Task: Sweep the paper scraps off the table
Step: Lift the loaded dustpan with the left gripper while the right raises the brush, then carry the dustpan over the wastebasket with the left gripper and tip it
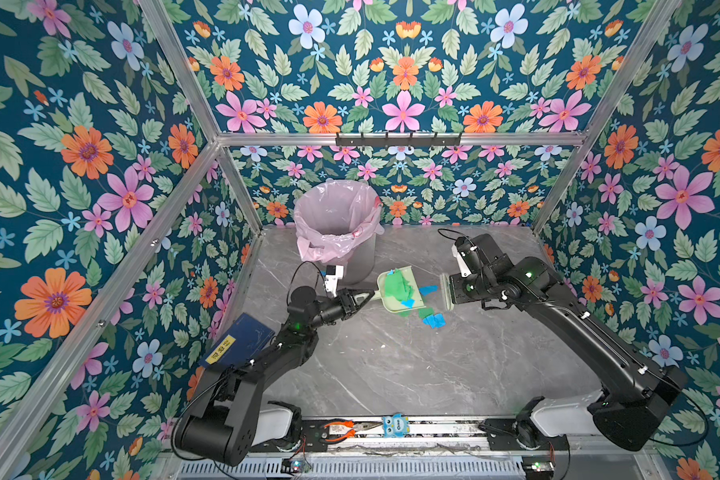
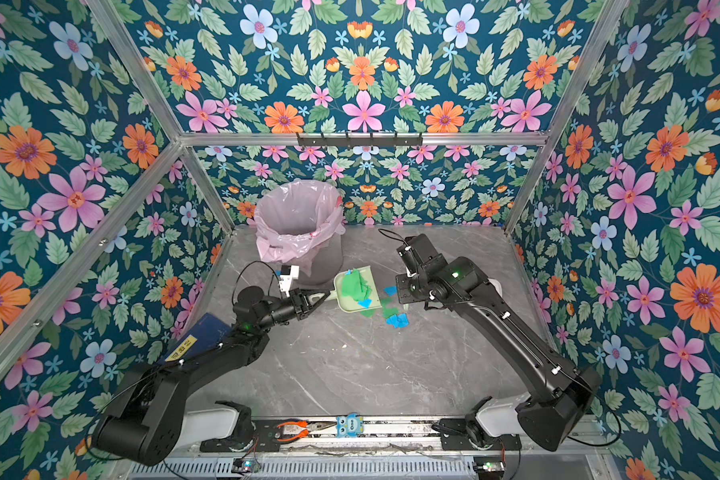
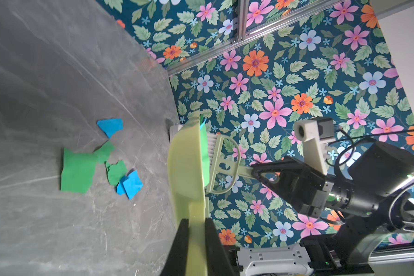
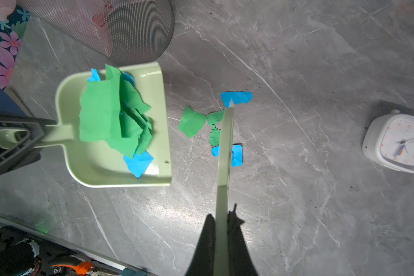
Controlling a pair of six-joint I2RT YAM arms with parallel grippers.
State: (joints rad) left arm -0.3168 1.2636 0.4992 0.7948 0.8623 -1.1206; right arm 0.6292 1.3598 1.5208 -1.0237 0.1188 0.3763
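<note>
Green and sky-blue torn paper scraps sit mostly heaped in a pale green plastic dustpan, with a few pieces poking over its back wall. A handful of loose scraps lie flat on the grey marble-patterned surface, just beyond the dustpan's open front lip. A strip of bare marble separates the lip from the nearest green piece.

The left hand is clamped on the dustpan's handle. The right hand is closed on the handle of a pale green plastic brush. The brush head reaches over the loose pieces, and its white bristles show at one blue scrap. Whether the bristles touch the surface cannot be told.

A grey mesh waste bin lined with a pink bag stands close behind the dustpan's far corner. A white square clock lies well apart, beyond the brush. In both top views, the surface between the scraps and the arm bases is wide and bare.
</note>
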